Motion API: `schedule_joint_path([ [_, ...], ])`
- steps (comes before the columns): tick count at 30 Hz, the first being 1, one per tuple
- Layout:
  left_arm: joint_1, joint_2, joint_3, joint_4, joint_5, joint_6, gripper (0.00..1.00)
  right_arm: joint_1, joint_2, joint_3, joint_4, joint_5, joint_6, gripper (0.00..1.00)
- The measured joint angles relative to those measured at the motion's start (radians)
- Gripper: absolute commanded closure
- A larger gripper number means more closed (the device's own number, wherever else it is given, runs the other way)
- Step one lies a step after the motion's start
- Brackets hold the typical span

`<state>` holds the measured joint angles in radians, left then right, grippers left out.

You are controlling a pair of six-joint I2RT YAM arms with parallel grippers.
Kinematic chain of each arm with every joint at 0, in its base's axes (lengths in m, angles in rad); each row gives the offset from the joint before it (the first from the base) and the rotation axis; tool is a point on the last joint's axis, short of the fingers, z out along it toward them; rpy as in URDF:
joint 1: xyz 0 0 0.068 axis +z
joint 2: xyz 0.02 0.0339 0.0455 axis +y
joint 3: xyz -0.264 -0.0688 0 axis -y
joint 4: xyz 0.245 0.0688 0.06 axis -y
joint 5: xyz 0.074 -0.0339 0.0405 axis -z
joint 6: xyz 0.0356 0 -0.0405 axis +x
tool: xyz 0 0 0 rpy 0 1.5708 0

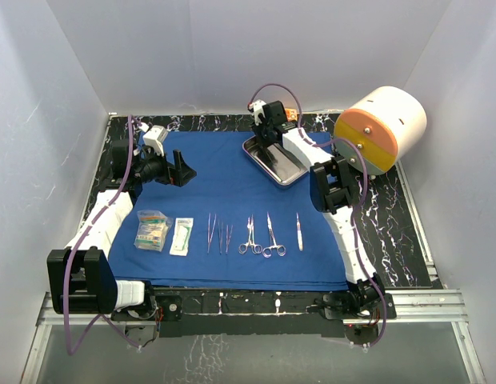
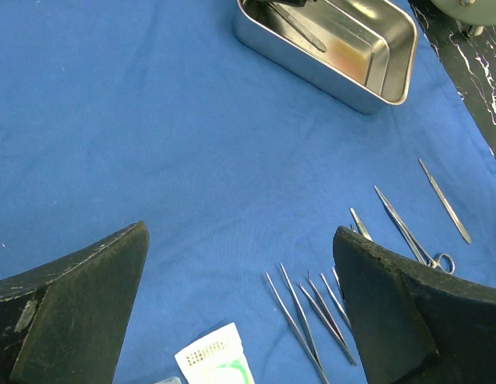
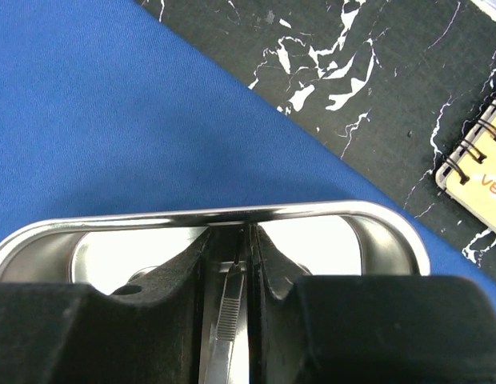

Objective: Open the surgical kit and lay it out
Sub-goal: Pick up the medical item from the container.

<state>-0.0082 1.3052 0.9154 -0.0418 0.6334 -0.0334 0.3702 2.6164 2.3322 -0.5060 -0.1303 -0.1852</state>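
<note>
Right gripper [image 3: 234, 264], inside the tray [image 3: 152, 218]: jaws nearly together, not yet pinching a ribbed steel instrument [image 3: 229, 316]. Left gripper [image 2: 240, 232], above the cloth [image 2: 152, 120] left of the tray: jaws spread wide.

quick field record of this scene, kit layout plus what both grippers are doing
cloth: blue cloth spread flat
tray: steel tray on the cloth's far right part
row along near edge: two packets, forceps, ring-handled clamps, slim handle
left: left gripper open, above the cloth's left side, holding nothing
right: right gripper down in the tray, part open around a slender ridged instrument
other: white-and-orange cylinder at far right, beyond the tray
</note>
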Motion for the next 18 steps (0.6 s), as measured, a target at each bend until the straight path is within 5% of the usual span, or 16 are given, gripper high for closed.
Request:
schedule_joint_path([
  [18, 0.000, 0.000, 0.000, 0.000, 0.000, 0.000, 0.02, 0.010, 0.044, 0.075, -0.022, 0.057, -0.035, 0.84],
])
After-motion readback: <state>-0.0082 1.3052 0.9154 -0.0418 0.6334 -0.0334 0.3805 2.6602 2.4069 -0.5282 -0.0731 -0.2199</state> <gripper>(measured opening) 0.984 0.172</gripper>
